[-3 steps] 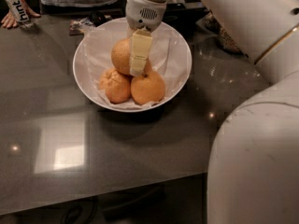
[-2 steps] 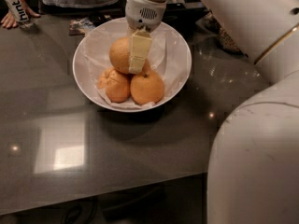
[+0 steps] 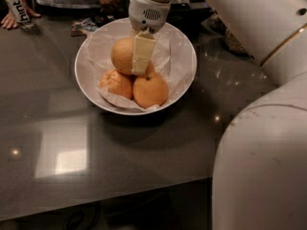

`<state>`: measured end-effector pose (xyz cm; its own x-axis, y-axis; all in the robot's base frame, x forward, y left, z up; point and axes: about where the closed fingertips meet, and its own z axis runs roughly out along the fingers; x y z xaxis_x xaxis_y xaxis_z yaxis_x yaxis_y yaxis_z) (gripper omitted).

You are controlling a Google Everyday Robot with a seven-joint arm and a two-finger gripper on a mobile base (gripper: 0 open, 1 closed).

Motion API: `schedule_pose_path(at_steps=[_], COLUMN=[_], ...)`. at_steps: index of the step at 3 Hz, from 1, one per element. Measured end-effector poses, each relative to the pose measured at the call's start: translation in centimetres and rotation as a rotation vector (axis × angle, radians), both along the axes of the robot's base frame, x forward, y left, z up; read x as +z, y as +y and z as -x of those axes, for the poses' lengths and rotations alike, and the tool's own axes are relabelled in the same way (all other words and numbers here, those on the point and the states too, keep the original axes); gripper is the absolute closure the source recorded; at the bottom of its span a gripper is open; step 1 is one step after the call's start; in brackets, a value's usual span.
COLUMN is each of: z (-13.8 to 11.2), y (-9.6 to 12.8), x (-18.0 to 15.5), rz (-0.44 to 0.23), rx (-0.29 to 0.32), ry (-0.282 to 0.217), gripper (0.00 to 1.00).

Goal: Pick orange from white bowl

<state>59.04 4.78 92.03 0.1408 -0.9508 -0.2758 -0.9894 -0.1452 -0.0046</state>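
Observation:
The orange (image 3: 122, 55), large, round and pale, sits highest in the pile in the white bowl (image 3: 184, 75), which is lined with crinkled white paper. My gripper (image 3: 138, 56) reaches down from above into the bowl. One cream finger (image 3: 143, 54) presses flat against the orange's right side; the other finger is hidden behind the fruit. The gripper looks shut on the orange, which rests slightly above two smaller, deeper-orange fruits (image 3: 116, 84) (image 3: 150, 91) at the bowl's front.
The bowl stands on a dark glossy table (image 3: 72, 152). A "hint" bottle (image 3: 17, 6) and a person's hand (image 3: 7, 20) are at the far left edge. My white arm and body (image 3: 259, 166) fill the right side.
The orange and the gripper have hardly moved in the bowl. The smaller fruits and the bowl have not moved.

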Motion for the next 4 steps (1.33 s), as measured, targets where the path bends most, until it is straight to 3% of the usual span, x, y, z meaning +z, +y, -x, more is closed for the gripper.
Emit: schedule_pose_path(at_steps=[4], z=[0.0], y=[0.0], x=[0.61], rz=[0.0], rx=[0.0], ry=[0.0], gripper=[1.0])
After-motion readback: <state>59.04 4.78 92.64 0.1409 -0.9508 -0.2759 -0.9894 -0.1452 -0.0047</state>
